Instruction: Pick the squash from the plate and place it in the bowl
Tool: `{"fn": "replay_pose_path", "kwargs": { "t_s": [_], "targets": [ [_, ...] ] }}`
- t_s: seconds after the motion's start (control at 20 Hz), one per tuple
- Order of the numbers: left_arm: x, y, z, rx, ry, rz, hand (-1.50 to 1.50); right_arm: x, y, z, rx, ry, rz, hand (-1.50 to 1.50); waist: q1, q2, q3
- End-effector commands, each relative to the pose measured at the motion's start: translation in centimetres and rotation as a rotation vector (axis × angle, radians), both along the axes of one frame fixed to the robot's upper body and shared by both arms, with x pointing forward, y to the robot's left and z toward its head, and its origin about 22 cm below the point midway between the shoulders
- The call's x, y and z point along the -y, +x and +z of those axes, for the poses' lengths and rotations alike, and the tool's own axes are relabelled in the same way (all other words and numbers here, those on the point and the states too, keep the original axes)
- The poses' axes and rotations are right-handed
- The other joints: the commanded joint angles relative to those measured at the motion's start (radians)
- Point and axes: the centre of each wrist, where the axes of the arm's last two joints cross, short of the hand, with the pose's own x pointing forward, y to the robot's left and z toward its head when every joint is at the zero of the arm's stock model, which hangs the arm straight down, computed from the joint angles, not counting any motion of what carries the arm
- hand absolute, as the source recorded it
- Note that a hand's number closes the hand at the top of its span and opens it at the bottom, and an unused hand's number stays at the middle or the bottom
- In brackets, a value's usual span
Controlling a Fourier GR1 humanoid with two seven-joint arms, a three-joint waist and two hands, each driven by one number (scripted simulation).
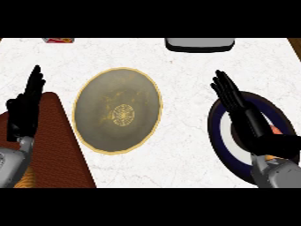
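While the right hand hovers flat and unclenched over the plate, only an orange sliver of squash peeks out at three o'clock.

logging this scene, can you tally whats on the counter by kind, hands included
Hands: 2, left hand and right hand
Gold-rimmed bowl: 1
Dark blue plate: 1
Squash, mostly hidden by the right hand: 1
Brown mat: 1
Dark object at the far edge: 1
Red item at the far edge: 1
Total: 8

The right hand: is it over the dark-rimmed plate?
Yes, the right hand lies open above the dark-rimmed plate, covering part of it.
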Motion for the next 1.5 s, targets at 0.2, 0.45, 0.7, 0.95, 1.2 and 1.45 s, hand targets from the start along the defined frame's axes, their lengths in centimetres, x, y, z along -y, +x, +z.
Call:
{"fn": "replay_pose_path", "kwargs": {
  "t_s": [0.2, 0.45, 0.7, 0.95, 1.2, 1.45],
  "targets": [
    [-0.9, 0.9, 4.4, 0.207, -0.101, -0.070, 0.00, -2.5, -1.7, 1.9, -0.003, 0.068, 0.492, -1.50, 0.036, -0.032, 0.019],
    [-2.0, -0.7, 3.8, 0.182, -0.195, -0.082, 0.00, 4.1, -3.3, 1.4, 0.307, -0.287, 0.003, -1.50, -0.014, -0.043, 0.020],
    [-4.8, -0.8, 4.4, 0.205, -0.203, -0.087, 0.00, 7.2, -8.0, -0.1, 0.406, -0.381, 0.082, -1.50, 0.000, -0.031, 0.020],
    [-3.6, 0.1, 6.0, 0.195, -0.198, -0.090, 0.00, 11.3, -9.1, 5.4, 0.413, -0.669, 0.036, -1.50, -0.017, -0.034, 0.019],
    [-3.7, -0.1, 5.0, 0.206, -0.189, -0.098, 0.00, 12.1, -9.8, 11.0, 0.311, -0.862, -0.023, -1.50, -0.007, -0.030, 0.017],
    [-4.7, -0.4, 4.7, 0.205, -0.201, -0.085, 0.00, 14.4, -9.1, 14.9, 0.145, -1.176, 0.097, -1.50, -0.013, -0.029, 0.016]
  ]
}}
